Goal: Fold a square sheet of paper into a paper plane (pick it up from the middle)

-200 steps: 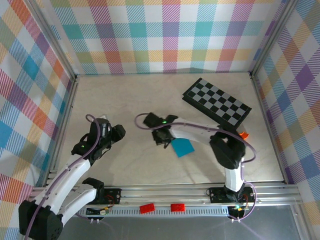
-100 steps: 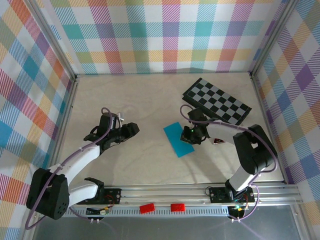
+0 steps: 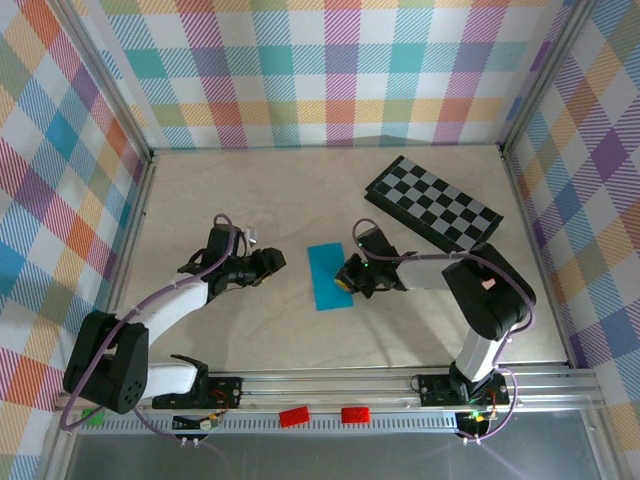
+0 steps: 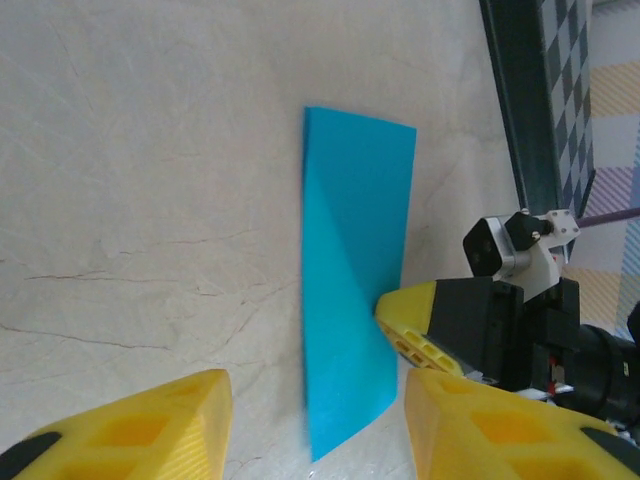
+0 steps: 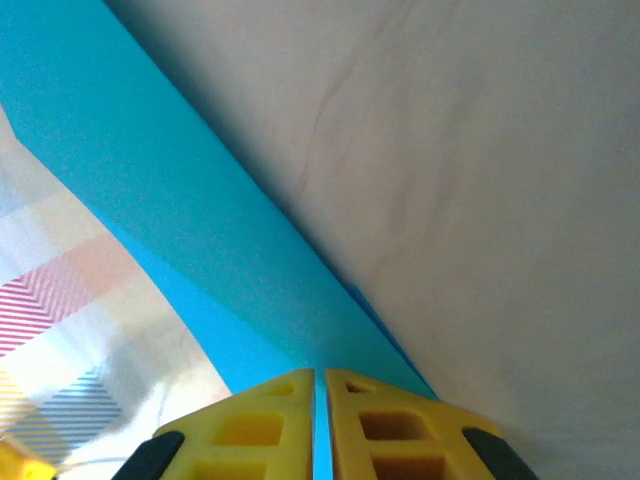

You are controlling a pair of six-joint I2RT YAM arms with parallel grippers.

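Shifted left to mid-table: thin cyan-blue paper sheet (image 3: 326, 276), folded to a narrow rectangle, on pale marbled tabletop (image 3: 200, 200). Its right edge is pressed under the right gripper (image 3: 347, 284). Just left of it, the left gripper (image 3: 277, 262) hangs half-spread, empty.

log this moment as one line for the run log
paper: folded to a narrow rectangle | right gripper: nearly shut, pressing on top near its edge | left gripper: open, apart from paper
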